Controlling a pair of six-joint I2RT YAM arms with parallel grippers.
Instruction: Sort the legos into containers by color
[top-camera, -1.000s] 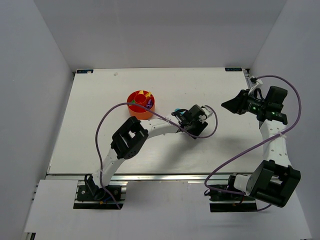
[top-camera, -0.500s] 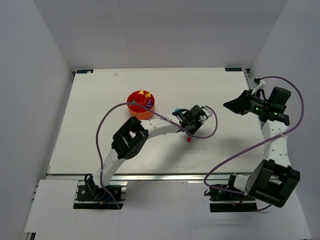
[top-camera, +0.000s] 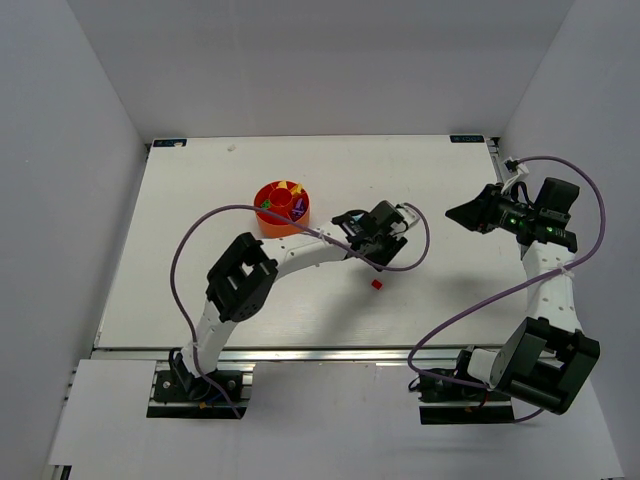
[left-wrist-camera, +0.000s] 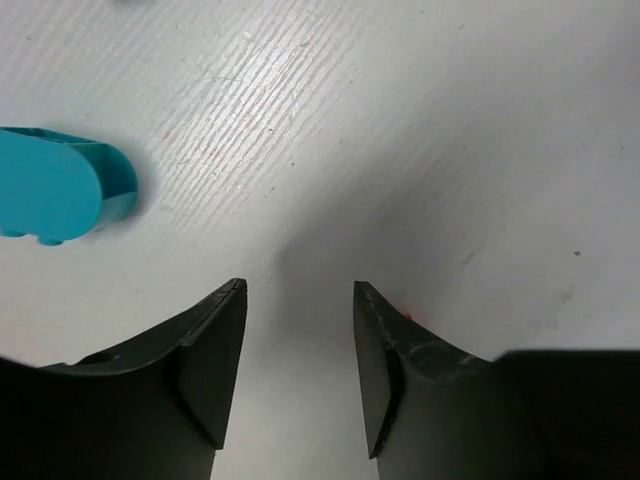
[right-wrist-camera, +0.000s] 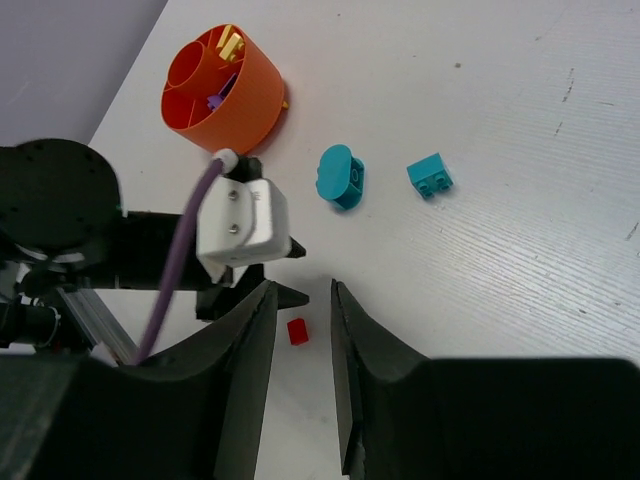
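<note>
The orange tub (top-camera: 282, 207) (right-wrist-camera: 222, 90) of containers holds yellow and purple legos in its compartments. A red lego (top-camera: 376, 284) (right-wrist-camera: 297, 331) lies loose on the table, just on the near side of my left gripper (top-camera: 347, 221) (left-wrist-camera: 300, 290). That gripper hangs low over the table, open, with only bare table between its fingers. A teal rounded lego (left-wrist-camera: 60, 195) (right-wrist-camera: 340, 177) lies just ahead and to the left of its tips. A small teal brick (right-wrist-camera: 430, 175) sits beside it. My right gripper (top-camera: 456, 213) (right-wrist-camera: 303, 290) hovers high at the right, mostly shut and holding nothing.
The left arm's purple cable (top-camera: 200, 250) loops over the table near the tub. The left wrist's white camera housing (right-wrist-camera: 245, 220) stands between the tub and the red lego. White walls enclose the table (top-camera: 200, 170) on three sides.
The red lego, unseen a second ago, now lies in the open beside the left gripper. The left gripper has shifted left toward the tub. The right arm has barely moved.
</note>
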